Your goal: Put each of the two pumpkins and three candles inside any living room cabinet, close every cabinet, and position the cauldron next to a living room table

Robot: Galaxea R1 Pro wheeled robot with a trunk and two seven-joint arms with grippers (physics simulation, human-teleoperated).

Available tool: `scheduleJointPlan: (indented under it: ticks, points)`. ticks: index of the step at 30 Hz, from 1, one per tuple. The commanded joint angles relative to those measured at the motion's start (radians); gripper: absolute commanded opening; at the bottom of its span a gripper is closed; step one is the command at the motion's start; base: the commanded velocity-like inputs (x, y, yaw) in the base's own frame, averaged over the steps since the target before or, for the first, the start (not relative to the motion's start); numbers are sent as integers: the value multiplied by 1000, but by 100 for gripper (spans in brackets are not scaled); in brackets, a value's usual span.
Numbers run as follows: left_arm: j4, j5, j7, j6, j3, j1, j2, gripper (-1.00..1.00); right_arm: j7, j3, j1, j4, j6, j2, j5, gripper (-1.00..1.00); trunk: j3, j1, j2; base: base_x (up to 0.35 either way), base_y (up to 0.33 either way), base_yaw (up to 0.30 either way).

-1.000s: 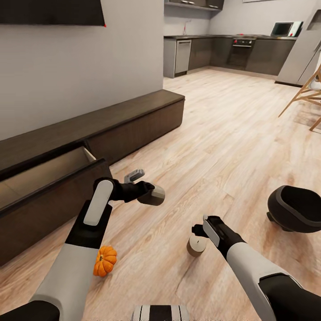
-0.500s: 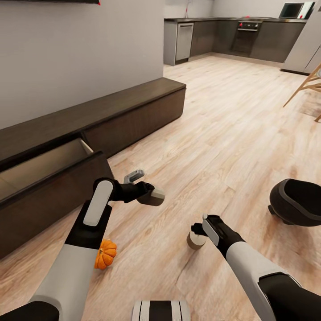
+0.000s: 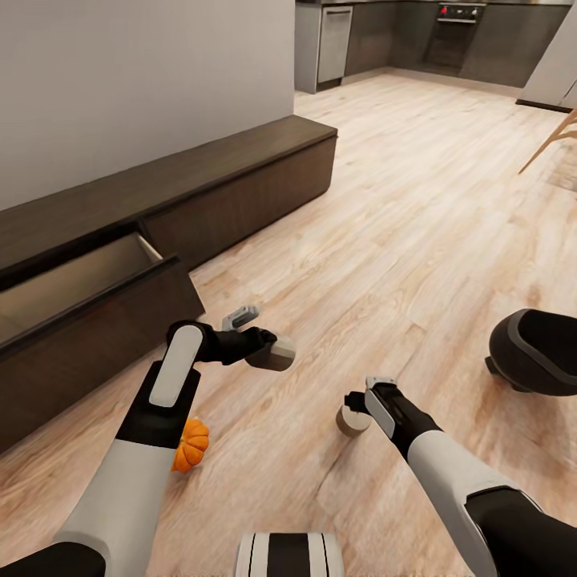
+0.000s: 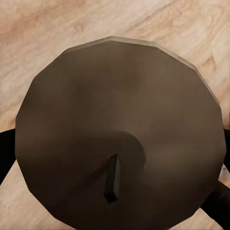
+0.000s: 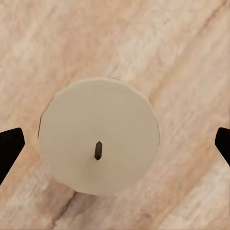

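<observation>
My left gripper (image 3: 267,351) is shut on a beige candle (image 3: 280,353), held on its side above the floor; its wick end (image 4: 120,143) fills the left wrist view. A second candle (image 3: 349,421) stands upright on the floor. My right gripper (image 3: 357,401) hangs open just over that candle (image 5: 98,136), one dark fingertip (image 5: 9,146) showing clear of it on each side. An orange pumpkin (image 3: 191,445) lies on the floor, partly behind my left forearm. The dark-brown cabinet (image 3: 240,188) runs along the wall with one drawer (image 3: 72,280) pulled open. The black cauldron (image 3: 538,361) sits at right.
Pale wood floor stretches toward the dark kitchen units (image 3: 417,36) at the back. A wooden chair leg (image 3: 553,136) shows at the right edge. The open drawer front juts out close to my left arm.
The camera has tilted down, so the whole scene has slid up. Both arms hold nearly the same pose; the right gripper sits slightly nearer the standing candle.
</observation>
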Motion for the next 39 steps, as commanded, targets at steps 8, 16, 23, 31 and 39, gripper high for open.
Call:
scheduleJointPlan:
  ticks: [8,16,23,31,39]
  points:
    - [0,9,10,0,0,-1,0,-100,103,4,-2,-2,-3,-3,-8,100,-32,3,-2,0,0,0]
    - [0,6,11,0,0,5,1,-100,114,4,-2,-2,-5,-4,-7,100,-39,4,-3,0,0,0]
    - [-9,0,9,5,4,25,13,-100,106,8,-13,-16,-11,-5,-4,100,-39,4,-3,1,0,0]
    - [-10,0,9,5,4,70,47,-100,106,8,-15,-21,-11,-5,-4,100,-39,4,-3,0,0,0]
    - [-10,0,9,5,4,83,47,-100,106,8,-15,-21,-11,-5,-4,100,-39,4,-3,0,0,0]
